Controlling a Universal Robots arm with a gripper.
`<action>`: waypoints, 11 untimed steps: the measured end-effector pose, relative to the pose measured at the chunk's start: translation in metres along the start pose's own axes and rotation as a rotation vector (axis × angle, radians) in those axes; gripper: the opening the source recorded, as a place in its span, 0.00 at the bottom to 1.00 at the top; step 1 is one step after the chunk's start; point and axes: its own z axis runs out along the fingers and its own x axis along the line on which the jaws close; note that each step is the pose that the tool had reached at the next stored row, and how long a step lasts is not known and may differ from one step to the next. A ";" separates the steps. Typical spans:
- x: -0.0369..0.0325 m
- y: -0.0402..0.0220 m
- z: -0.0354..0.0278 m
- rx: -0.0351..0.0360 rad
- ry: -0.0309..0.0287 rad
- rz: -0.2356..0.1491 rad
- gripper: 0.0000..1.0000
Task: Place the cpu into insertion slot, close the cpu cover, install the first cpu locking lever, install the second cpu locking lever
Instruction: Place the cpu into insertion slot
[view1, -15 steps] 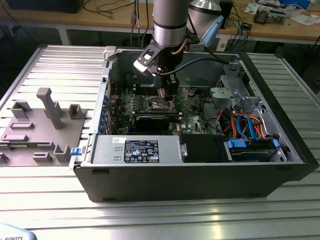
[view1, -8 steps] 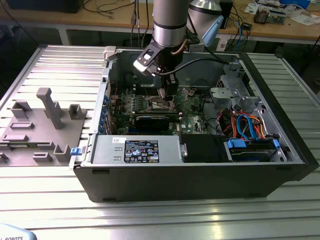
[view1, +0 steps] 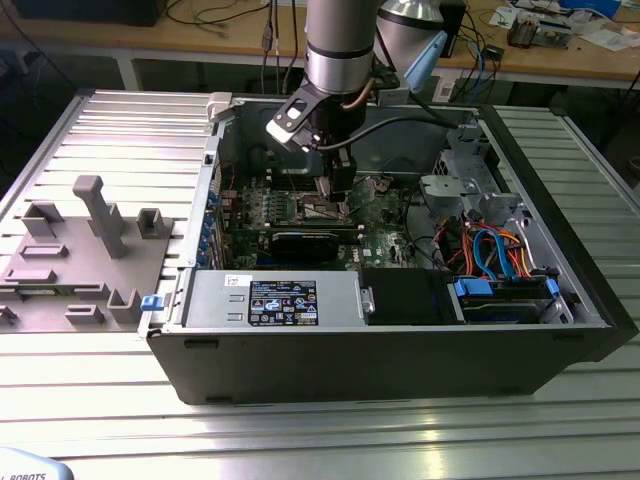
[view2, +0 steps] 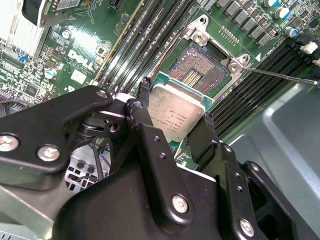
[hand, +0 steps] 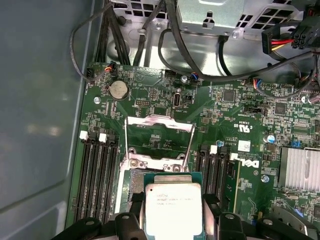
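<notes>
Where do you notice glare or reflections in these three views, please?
In the exterior view, the ribbed table shows bright streaks of glare; in the first wrist view, the grey case wall carries pale reflections; in the second wrist view, the chip gleams softly.

The case (view1: 350, 350) lies open on top, so the way down to the board is free from above. Directly over the insertion slot (view2: 197, 65) the room is taken by the gripper (view2: 176, 100), which grips the cpu (view2: 175, 120). The cpu cover (hand: 159, 121) stands swung up just beyond the slot. Memory slots (hand: 100, 175) flank it on both sides, and black cables (hand: 170, 20) loop past the board's edge near the drive cage (view1: 455, 175).
</notes>
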 end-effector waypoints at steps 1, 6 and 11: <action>0.0000 0.0000 0.0000 0.0000 -0.0002 0.003 0.55; 0.0000 0.0000 0.0002 -0.0001 -0.0011 0.014 0.55; 0.0001 0.0000 0.0002 -0.0002 -0.0011 0.017 0.55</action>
